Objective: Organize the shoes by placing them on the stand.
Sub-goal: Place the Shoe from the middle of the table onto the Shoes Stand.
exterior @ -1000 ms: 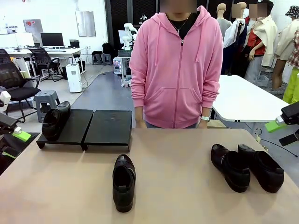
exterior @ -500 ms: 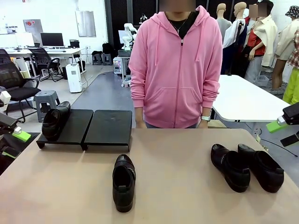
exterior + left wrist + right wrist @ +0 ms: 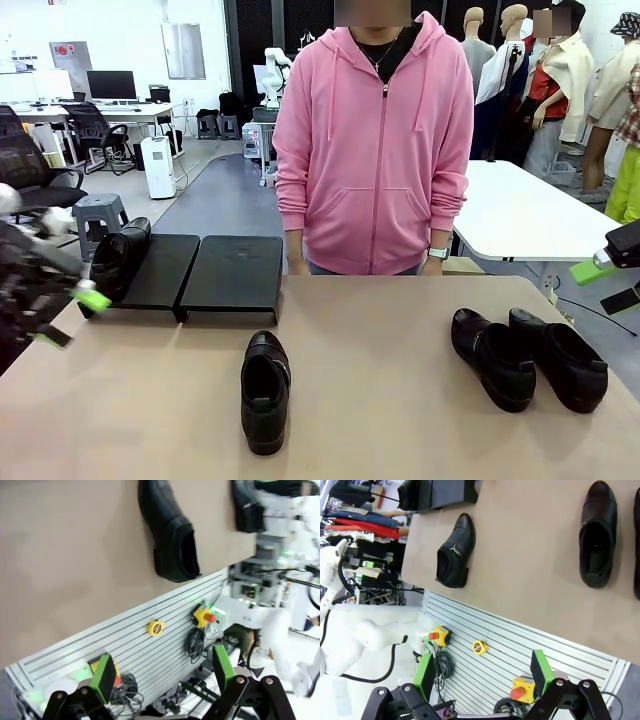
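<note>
One black shoe (image 3: 118, 258) rests on the left platform of the black stand (image 3: 160, 275); the right platform (image 3: 235, 275) is bare. Another shoe (image 3: 265, 390) lies mid-table, toe toward the stand. Two shoes (image 3: 492, 358) (image 3: 560, 358) sit side by side at the right. My left gripper (image 3: 72, 318) is open and blurred with motion at the table's left edge, near the stand's front corner. My right gripper (image 3: 605, 283) hangs open off the right edge. The left wrist view has the open gripper (image 3: 163, 672) beyond the table edge and the middle shoe (image 3: 170, 530). The right wrist view has the open gripper (image 3: 482, 672) off the table too.
A person in a pink hoodie (image 3: 375, 140) stands at the far edge, arms down. The tan table (image 3: 400, 420) has free room between the middle shoe and the right pair. A slatted panel with emergency-stop buttons (image 3: 522, 687) lies below the table edge.
My left gripper has swung in from the left edge toward the table and stand, blurred with motion. The right gripper and all shoes have stayed put.
</note>
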Available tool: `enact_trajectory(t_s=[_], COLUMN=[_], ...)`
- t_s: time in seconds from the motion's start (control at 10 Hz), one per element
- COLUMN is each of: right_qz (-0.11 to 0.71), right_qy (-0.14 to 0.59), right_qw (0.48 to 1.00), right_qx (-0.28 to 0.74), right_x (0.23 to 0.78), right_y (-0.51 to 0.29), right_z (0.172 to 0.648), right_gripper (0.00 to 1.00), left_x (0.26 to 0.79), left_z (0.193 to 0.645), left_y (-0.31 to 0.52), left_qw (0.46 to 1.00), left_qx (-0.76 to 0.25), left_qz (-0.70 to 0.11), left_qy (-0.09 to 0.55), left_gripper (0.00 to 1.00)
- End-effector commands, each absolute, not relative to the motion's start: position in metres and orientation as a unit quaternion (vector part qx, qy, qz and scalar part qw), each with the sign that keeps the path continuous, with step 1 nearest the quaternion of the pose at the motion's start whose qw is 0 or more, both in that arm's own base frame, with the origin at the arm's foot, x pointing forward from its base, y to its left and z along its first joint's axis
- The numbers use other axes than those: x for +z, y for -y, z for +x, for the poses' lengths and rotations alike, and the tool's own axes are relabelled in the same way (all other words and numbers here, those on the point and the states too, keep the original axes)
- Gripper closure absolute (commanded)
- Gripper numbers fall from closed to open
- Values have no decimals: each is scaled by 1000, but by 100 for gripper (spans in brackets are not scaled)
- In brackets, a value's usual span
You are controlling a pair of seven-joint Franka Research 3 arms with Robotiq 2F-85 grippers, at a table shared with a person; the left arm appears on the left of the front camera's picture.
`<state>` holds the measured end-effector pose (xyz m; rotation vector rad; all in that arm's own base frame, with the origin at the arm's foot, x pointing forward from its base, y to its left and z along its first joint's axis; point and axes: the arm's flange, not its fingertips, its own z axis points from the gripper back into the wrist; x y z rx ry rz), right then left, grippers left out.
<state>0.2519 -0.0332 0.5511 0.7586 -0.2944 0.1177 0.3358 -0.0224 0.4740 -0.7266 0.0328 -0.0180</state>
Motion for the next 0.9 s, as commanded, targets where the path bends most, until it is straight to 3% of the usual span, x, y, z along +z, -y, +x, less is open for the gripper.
enact_trajectory(t_s=[0.0, 0.1, 0.4, 0.5, 0.6, 0.8], right_qz=[380, 380, 380, 380, 380, 380], right_qy=[144, 144, 144, 144, 144, 144], right_qw=[912, 912, 912, 912, 912, 912], right_qx=[54, 54, 54, 54, 54, 54], right_x=[556, 556, 556, 556, 556, 556], right_y=[33, 33, 33, 33, 33, 33], right_z=[252, 252, 252, 252, 252, 252], right_gripper=[0, 0, 0, 0, 0, 0], left_x=[461, 447, 435, 426, 426, 416], left_z=[365, 369, 369, 349, 349, 360], left_y=[132, 174, 234, 234, 234, 254], left_qw=[940, 944, 986, 964, 964, 991], left_qx=[85, 72, 42, 74, 74, 16], left_qz=[-319, -298, -160, -241, -241, -135], left_qy=[-91, -123, -29, -84, -84, -13], left_gripper=[0, 0, 0, 0, 0, 0])
